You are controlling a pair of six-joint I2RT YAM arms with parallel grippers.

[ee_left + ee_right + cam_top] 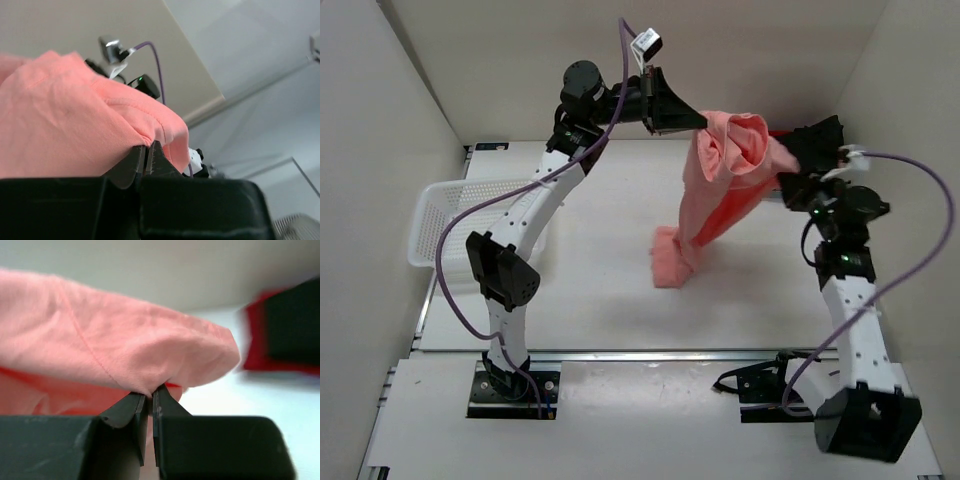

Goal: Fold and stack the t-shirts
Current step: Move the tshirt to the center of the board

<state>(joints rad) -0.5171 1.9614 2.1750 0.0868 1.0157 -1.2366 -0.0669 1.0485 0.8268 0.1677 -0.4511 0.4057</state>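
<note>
the salmon-pink t-shirt point(725, 185) hangs mid-air well to the right of the white basket point(445, 225), with its lower end bunched on the table point(600, 290). the left gripper point(148, 151) is pinching a hem of it. the right gripper point(151, 396), farther from the basket, is clamped on another fold. blurry folded red and black shirts point(285, 335) sit beyond that, on the side away from the basket.

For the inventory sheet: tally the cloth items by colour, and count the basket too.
salmon-pink t-shirt: 1
red folded shirt: 1
black folded shirt (blurred): 1
white lattice basket: 1
Total: 4
</note>
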